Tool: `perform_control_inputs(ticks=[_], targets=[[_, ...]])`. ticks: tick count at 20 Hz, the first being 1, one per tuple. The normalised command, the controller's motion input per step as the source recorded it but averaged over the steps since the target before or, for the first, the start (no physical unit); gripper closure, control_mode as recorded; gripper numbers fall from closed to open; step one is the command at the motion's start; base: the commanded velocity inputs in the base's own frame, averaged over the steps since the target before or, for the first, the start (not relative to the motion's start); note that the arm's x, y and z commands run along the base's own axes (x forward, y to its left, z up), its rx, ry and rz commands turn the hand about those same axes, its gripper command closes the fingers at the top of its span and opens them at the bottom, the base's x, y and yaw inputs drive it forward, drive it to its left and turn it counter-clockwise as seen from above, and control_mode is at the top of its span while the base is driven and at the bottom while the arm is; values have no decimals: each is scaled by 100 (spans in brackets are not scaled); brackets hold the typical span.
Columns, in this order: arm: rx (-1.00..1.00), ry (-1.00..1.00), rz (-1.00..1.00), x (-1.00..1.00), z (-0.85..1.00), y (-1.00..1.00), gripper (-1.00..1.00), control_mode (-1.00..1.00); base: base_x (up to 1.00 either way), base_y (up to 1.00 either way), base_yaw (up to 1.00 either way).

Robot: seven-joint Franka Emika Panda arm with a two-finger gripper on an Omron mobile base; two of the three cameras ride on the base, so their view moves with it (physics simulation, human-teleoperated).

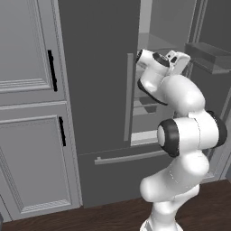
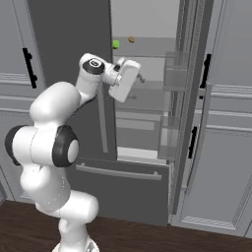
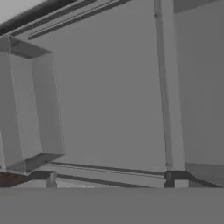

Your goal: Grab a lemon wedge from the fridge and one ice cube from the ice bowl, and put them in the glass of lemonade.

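Arm reaching into the open fridge

The pincer hangs released and empty just inside the fridge, below the shelf where the lemon wedge sits beside a small brown item. The wedge looks tiny, light, probably slick; I'd pinch it across its flat sides, gently.
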Motion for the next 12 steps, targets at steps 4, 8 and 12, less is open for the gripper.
perform_control_inputs(ticks=[4,8,12], targets=[[89,-30,8,0,-79,57,-100,-100,0,0,0],[90,-26,12,0,-69,67,-100,-100,0,0,0],[70,-33,11,-6,-15,76,-100,-100,0,0,0]])
